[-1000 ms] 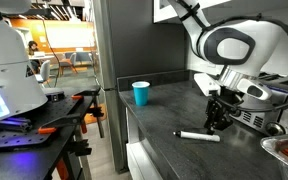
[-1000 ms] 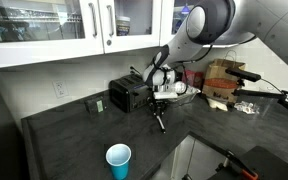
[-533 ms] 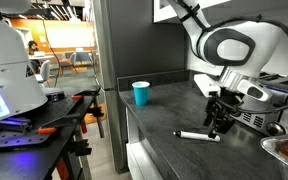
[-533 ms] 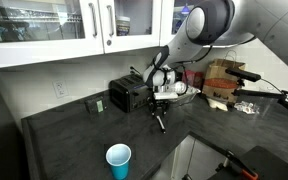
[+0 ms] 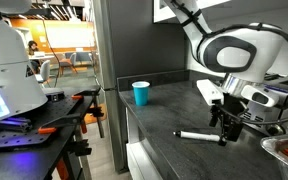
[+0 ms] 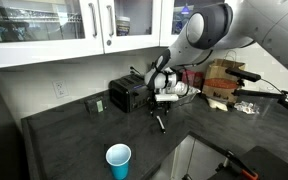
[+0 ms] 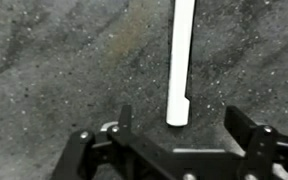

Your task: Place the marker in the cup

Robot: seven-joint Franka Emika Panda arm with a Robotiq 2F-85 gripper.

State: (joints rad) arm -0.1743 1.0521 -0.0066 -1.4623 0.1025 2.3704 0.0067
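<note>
One marker [image 5: 197, 135] flat on counter [image 5: 164, 118], toaster [image 6: 127, 95] nearby, cup [image 5: 141, 93] well apart

The arm [image 5: 232, 48] enters an exterior view from 12 o'clock, bends at a bulky white elbow and drops its wrist toward 6 o'clock, so the gripper [image 5: 227, 130] points straight down. In an exterior view the arm [image 6: 209, 25] reaches in from 2 o'clock, with the gripper [image 6: 160, 121] hanging at 6 o'clock below the wrist. In the wrist view the gripper [image 7: 181, 118] has its jaws wide apart, one finger [image 7: 124, 118] at 7 o'clock, its mate at 5 o'clock, clamping nothing.
</note>
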